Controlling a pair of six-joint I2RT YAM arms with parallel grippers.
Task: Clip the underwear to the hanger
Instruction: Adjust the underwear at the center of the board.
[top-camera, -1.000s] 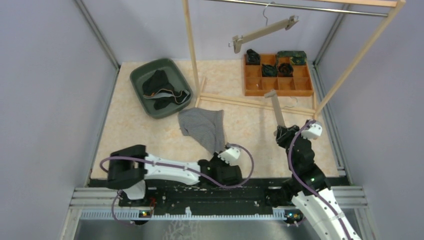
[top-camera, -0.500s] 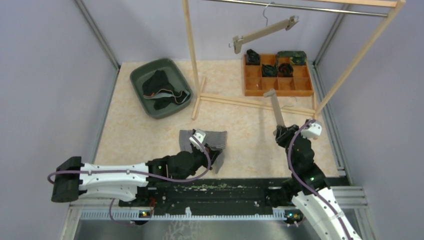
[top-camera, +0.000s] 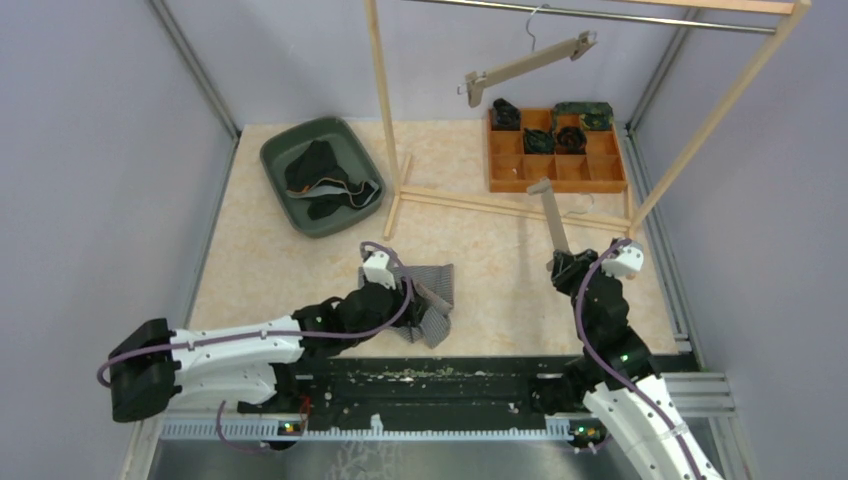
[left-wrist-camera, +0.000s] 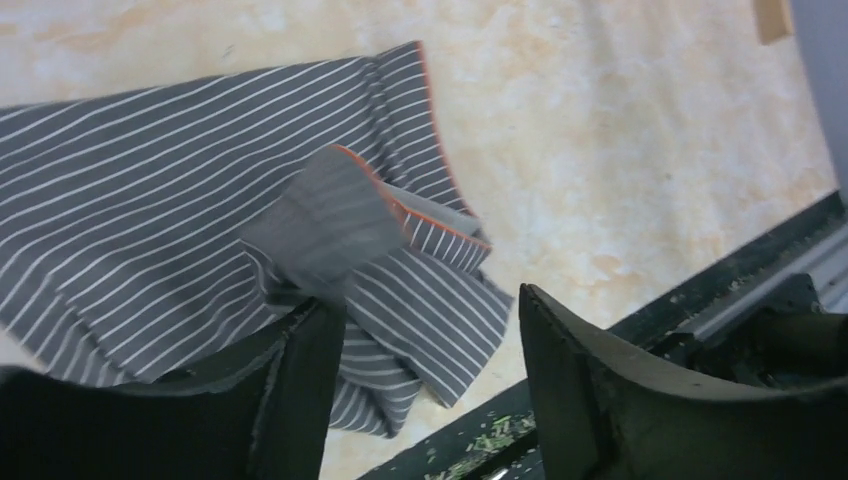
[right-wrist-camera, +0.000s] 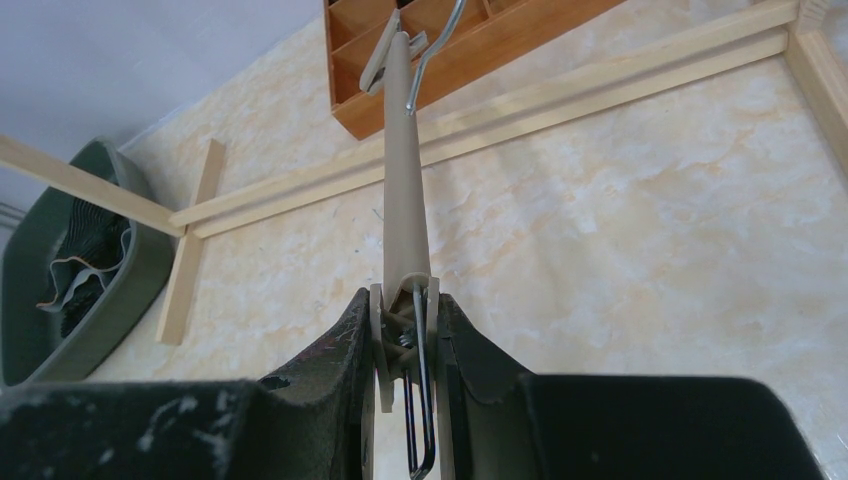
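One limp, light pair of underwear (left-wrist-camera: 150, 200), lying left of the hanger (right-wrist-camera: 405, 200) that the right end effector (right-wrist-camera: 405, 320) holds clenched, sits beneath the released left end effector (left-wrist-camera: 425, 310) and is probably best taken by its firmer waistband (left-wrist-camera: 410, 130).

Low path toward organizer (top-camera: 556, 186) barred: rack base rails (top-camera: 480, 203), hanger (top-camera: 553, 215).

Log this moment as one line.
left tool: open over underwear | right tool: shut on hanger | underwear: crumpled on table, not yet clipped
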